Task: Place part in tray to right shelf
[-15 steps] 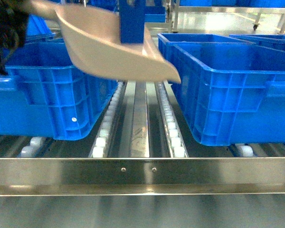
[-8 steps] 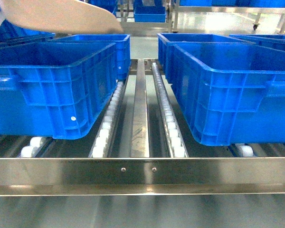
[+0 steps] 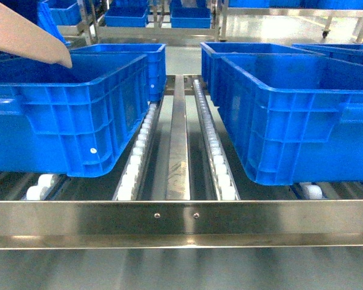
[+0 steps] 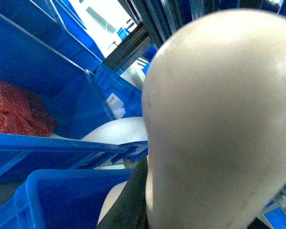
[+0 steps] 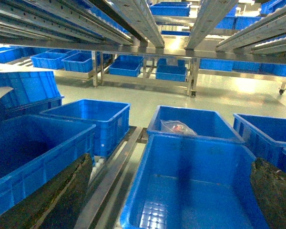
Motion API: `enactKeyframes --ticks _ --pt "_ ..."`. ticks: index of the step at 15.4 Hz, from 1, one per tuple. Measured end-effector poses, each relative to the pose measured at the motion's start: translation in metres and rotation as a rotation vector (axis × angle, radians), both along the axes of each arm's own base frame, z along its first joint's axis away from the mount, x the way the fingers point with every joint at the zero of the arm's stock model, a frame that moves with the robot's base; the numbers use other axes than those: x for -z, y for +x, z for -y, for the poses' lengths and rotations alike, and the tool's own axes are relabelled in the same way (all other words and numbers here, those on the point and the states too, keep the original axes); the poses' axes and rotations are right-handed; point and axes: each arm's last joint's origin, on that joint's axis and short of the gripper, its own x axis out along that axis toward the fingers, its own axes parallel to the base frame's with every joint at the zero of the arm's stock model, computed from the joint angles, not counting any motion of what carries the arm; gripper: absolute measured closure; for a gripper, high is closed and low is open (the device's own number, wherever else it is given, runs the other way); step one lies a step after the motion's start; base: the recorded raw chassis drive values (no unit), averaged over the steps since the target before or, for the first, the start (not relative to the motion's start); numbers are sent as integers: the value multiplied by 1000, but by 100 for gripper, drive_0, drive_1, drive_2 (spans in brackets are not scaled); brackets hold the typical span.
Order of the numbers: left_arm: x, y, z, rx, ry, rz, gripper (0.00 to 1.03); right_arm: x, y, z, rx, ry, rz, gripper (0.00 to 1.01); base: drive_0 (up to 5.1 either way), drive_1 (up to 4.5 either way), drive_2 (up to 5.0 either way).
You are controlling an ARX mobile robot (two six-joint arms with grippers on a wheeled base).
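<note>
Up at the head view's top-left corner, the part [image 3: 24, 33] tips over the left crate [image 3: 66, 115] on the right shelf [image 3: 181, 220]; its cream surface fills the left wrist view, hiding the left gripper, whose grip cannot be told. The right gripper [image 5: 167, 191] hangs wide open and empty above the near right crate [image 5: 190, 191]. Behind it, another crate [image 5: 193, 124] holds a clear bag [image 5: 177, 127].

Right shelf [image 3: 180, 219]: steel front rail, white roller lanes [image 3: 213, 145]; blue crates [image 3: 296, 109] sit left and right on rollers.
</note>
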Motion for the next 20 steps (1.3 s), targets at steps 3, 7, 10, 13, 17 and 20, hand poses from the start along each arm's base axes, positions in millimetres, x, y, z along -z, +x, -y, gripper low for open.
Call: enactKeyframes --ticks 3,7,10,13,17,20 --pt "-3 -1 2 10 -3 26 87 0 0 0 0 0 0 3 0 0 0" --pt "-1 -46 6 202 39 263 87 0 0 0 0 0 0 3 0 0 0" --pt "-19 -124 -16 159 255 136 87 0 0 0 1 1 0 3 0 0 0" --pt "55 -149 12 742 691 -426 87 19 -17 14 128 8 -136 28 0 0 0" --pt "80 -175 8 670 786 -420 87 68 -51 37 141 15 -155 76 0 0 0" --pt "100 -189 9 682 788 -428 87 89 -69 48 154 20 -153 99 0 0 0"
